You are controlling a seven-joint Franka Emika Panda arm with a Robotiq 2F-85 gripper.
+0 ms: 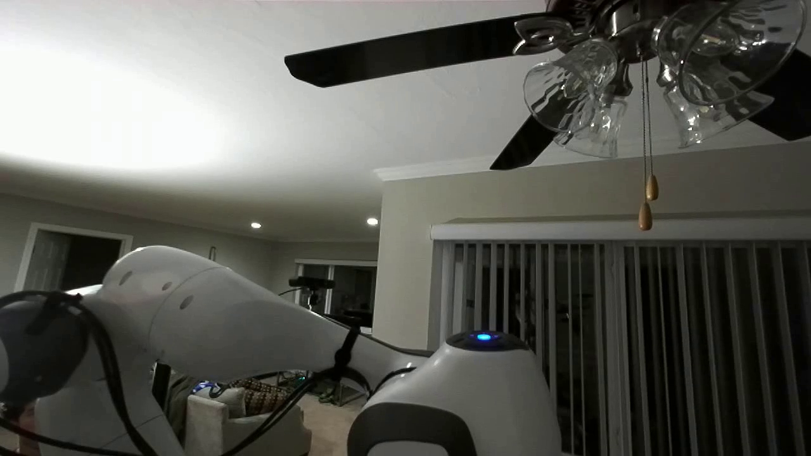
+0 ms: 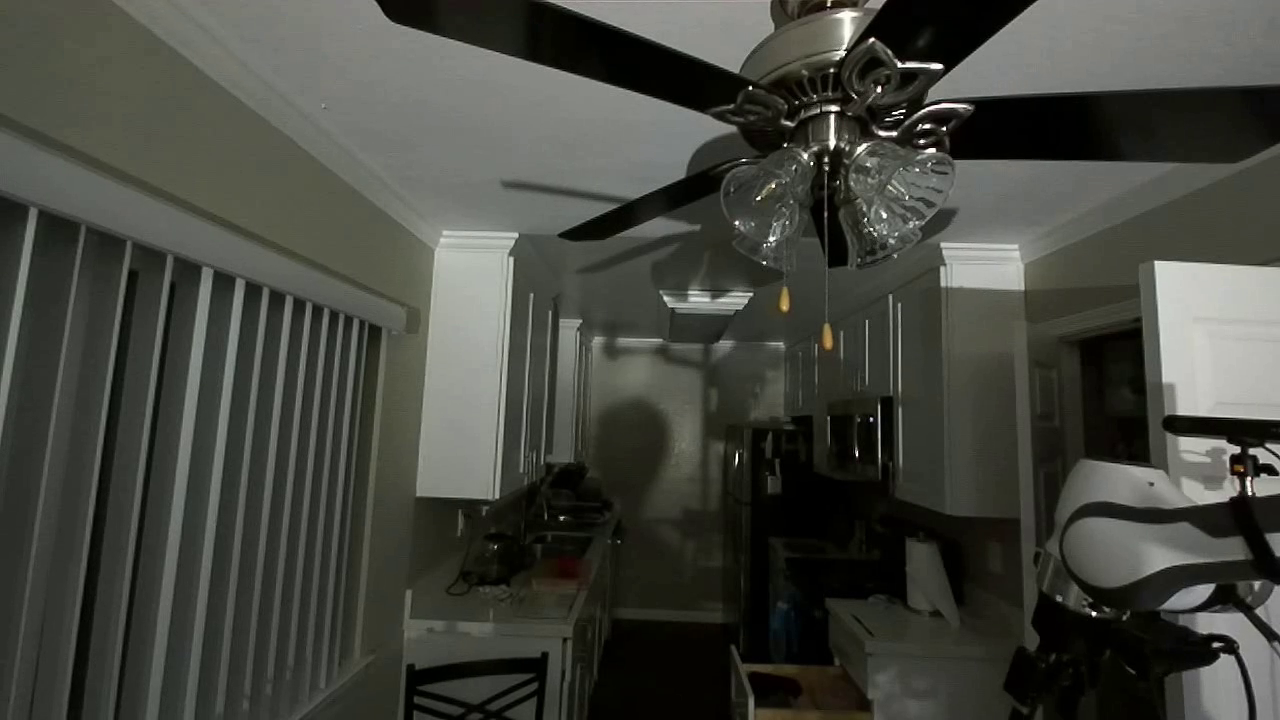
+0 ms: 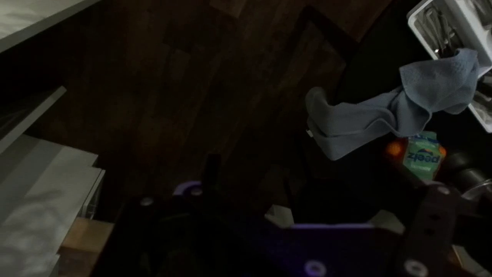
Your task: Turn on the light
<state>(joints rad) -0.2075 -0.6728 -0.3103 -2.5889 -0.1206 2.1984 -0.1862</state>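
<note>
The light is a cluster of clear ruffled glass shades under a dark-bladed ceiling fan, in both exterior views (image 1: 573, 82) (image 2: 895, 190). Its bulbs look unlit. Two thin pull chains hang from it, ending in a lower tan knob (image 1: 645, 216) (image 2: 827, 336) and a higher tan knob (image 1: 652, 188) (image 2: 784, 300). My gripper (image 3: 311, 173) shows dark in the wrist view, its fingers wide apart with nothing seen between them. In an exterior view, the dark gripper body (image 2: 1090, 650) is at the lower right, well below and apart from the knobs.
Fan blades (image 1: 412, 50) spread around the light. Vertical blinds (image 2: 200, 450) cover one wall. Below the wrist are a dark table with a grey-blue cloth (image 3: 384, 111), a white cutlery tray (image 3: 467, 30) and a green-labelled fruit bag (image 3: 422, 156). White kitchen cabinets (image 2: 465, 370) stand behind.
</note>
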